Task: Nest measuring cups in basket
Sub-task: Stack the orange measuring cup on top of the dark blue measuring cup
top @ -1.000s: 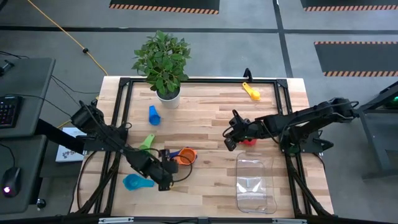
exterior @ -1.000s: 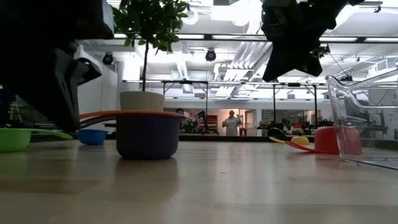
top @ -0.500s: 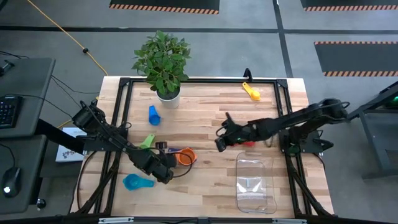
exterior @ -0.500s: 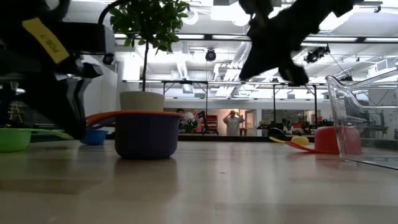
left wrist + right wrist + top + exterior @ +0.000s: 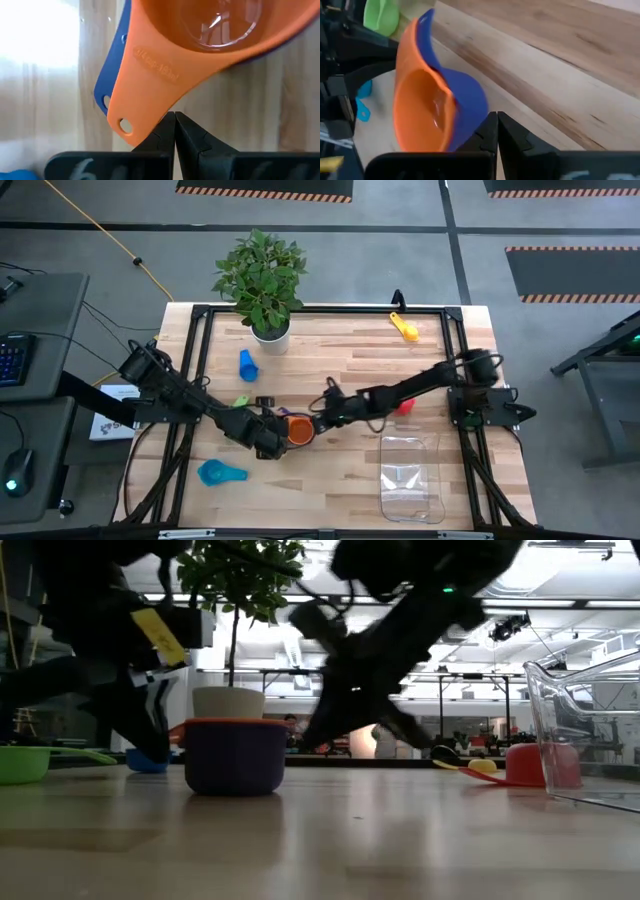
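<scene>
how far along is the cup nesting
Done: the orange cup sits nested in the dark blue cup. In hand: both shut grippers, left and right, flank that pair. Left: the basket holds no cups; red, yellow, green and two light blue cups lie loose.

The left pincer (image 5: 174, 131) is closed, fingertips pressed together just beside the tip of the orange cup's (image 5: 200, 30) flat handle. The orange cup sits nested in the blue cup (image 5: 111, 75), whose handle shows alongside. Both rest on the wooden counter (image 5: 295, 100).
</scene>
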